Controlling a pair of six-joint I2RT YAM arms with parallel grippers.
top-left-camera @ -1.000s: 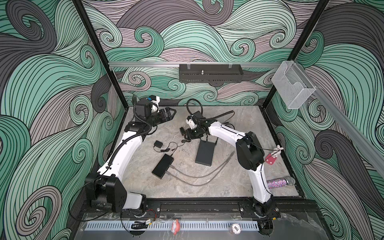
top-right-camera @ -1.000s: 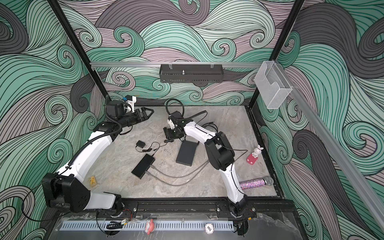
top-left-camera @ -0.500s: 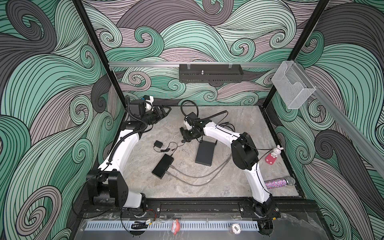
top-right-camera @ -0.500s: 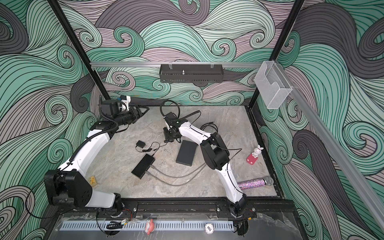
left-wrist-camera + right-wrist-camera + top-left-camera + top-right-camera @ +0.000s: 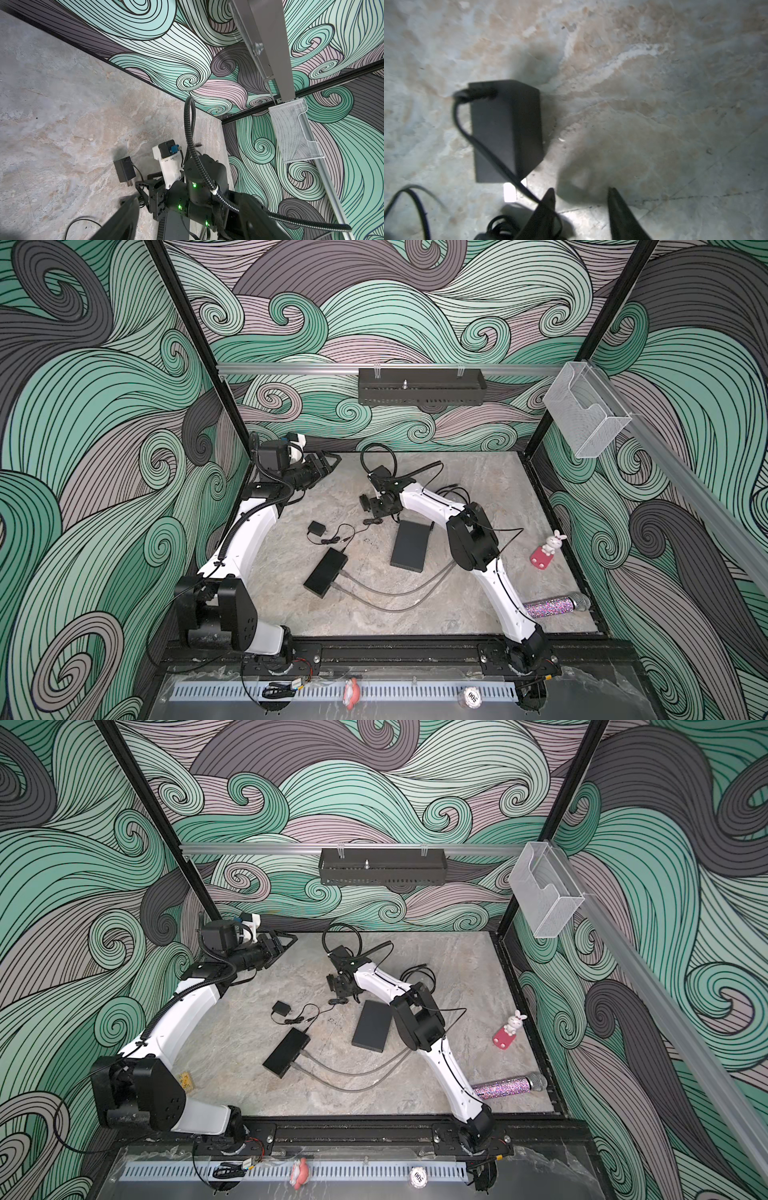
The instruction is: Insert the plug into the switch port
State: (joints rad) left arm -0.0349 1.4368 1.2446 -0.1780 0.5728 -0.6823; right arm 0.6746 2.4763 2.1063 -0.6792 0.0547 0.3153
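1. Left claw: raised over the back-left corner of the tabletop, well behind the switch. Its jaws stand apart and hold nothing.
2. Power adapter: a small black block lying just behind the switch. A thin black cable leaves it and runs off to the right.
3. Switch: a flat black box lying on the tabletop. Two grey cables enter its right-hand edge and loop away to the right.
4. Coiled cable: part of a second black adapter's thin cable, a small dark bunch on the tabletop behind and to the right of the switch. It lies apart from the switch; it is too small to show finer detail.
5. Right claw: pointing down just over the coiled cable, behind and right of the switch. In the right wrist view its fingertips stand apart with bare tabletop between them. The cable passes beside one of them, and nothing is gripped.
6. Second black box: flat, to the right of the switch, near the right arm.
7. Rabbit figure: on a red base, far to the right of the switch.
8. Glitter microphone: lying far to the right of the switch, near the tabletop's front edge.
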